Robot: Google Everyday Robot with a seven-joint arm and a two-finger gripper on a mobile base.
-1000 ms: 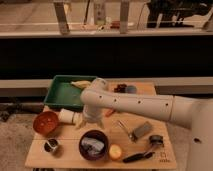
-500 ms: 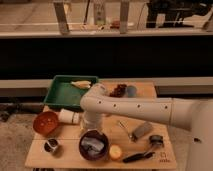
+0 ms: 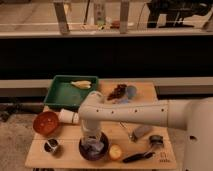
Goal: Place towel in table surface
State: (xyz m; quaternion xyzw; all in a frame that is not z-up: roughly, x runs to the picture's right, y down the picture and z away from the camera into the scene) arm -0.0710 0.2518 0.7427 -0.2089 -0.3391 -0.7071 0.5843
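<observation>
A crumpled pale blue-grey towel (image 3: 94,146) lies in a dark round bowl (image 3: 84,153) at the front middle of the wooden table (image 3: 75,161). My white arm reaches in from the right, bends near the green tray and points down at the bowl. My gripper (image 3: 90,138) is right above the towel, over the bowl's middle. It may be touching the cloth; I cannot tell.
A green tray (image 3: 64,95) with a yellow item (image 3: 81,84) stands at the back left. An orange bowl (image 3: 46,123), a lying white cup (image 3: 68,116) and a small dark cup (image 3: 51,146) are on the left. A yellow fruit (image 3: 116,151), a black utensil (image 3: 137,157) and grey objects (image 3: 142,132) are on the right.
My arm has swung from over the tray's front edge toward the table's front and lowered. The gripper has come down onto the dark bowl with the towel.
</observation>
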